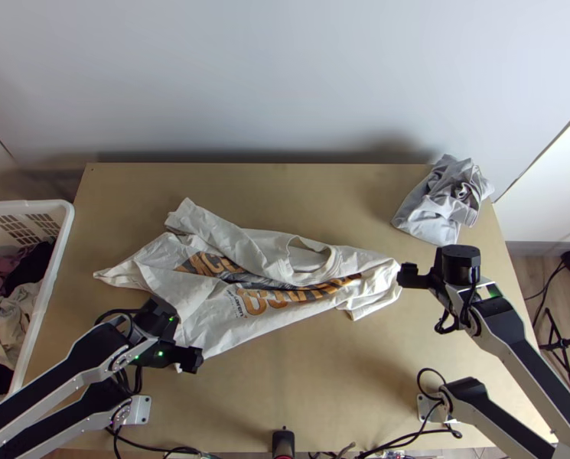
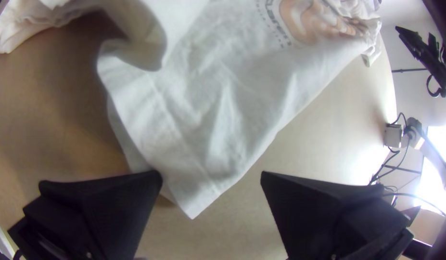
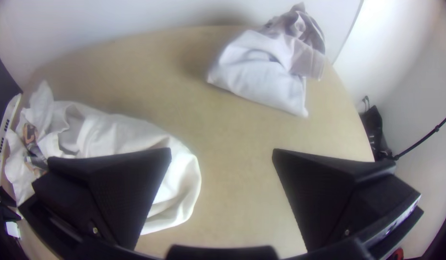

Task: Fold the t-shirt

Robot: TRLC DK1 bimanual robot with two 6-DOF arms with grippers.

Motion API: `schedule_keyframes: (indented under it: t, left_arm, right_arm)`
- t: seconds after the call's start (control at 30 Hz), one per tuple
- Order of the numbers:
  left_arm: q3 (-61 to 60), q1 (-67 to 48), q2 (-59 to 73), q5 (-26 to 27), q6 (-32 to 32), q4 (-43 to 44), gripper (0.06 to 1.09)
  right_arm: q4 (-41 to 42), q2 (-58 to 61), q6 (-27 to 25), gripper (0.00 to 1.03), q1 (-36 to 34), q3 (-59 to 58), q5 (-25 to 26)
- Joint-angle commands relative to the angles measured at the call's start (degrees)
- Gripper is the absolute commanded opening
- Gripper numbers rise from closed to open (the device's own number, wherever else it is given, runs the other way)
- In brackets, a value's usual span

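Observation:
The off-white t-shirt lies rumpled and partly folded over itself across the table, its orange and dark print showing and its neck opening near the middle. At the shirt's lower left corner is my left gripper. In the left wrist view, a pointed corner of the t-shirt lies between the spread fingers of the left gripper, nearer one of them. My right gripper is just beyond the shirt's right end. In the right wrist view, the right gripper stands open, one finger over the rounded edge of the t-shirt.
A crumpled grey-white cloth lies at the table's back right corner. A white basket with clothes in it stands at the left. Bare wooden table shows in front of the shirt and behind it.

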Motion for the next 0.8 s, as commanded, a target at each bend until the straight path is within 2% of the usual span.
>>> schedule_keyframes:
  t: [0.0,0.13,0.17,0.2,0.27,0.3,0.5,0.77]
  left_arm:
    - [0.5,0.2,1.9,0.3,0.3,1.1,1.04]
    - [1.1,0.0,1.8,1.1,0.5,0.2,1.03]
    - [1.2,0.1,2.1,1.8,0.5,-0.4,0.95]
    - [1.4,0.5,2.1,1.7,0.0,-0.6,0.78]
    - [1.7,4.1,2.1,-0.2,-2.7,-0.5,0.26]
    - [1.3,6.0,2.1,-1.7,-3.4,0.3,0.12]
    - [0.9,8.4,2.4,-1.7,-3.6,1.5,0.13]
    - [1.1,10.9,3.1,-2.3,-4.0,2.9,0.13]
  right_arm:
    - [-0.7,-0.6,-0.1,0.98,-0.6,0.2,0.1]
    - [-0.6,-0.5,-0.1,0.98,-0.7,0.3,0.1]
    - [-0.6,-0.3,-0.1,0.98,-0.7,0.3,0.1]
    - [-0.6,-0.2,-0.2,0.98,-0.6,0.3,0.1]
    - [-0.6,-0.2,-0.4,0.98,-0.6,0.4,0.1]
    - [-0.6,-0.2,-0.4,0.98,-0.6,0.3,0.1]
    - [0.3,-0.2,0.1,0.98,0.2,-5.2,0.0]
    - [2.0,1.4,3.9,0.98,7.3,-9.2,-1.0]
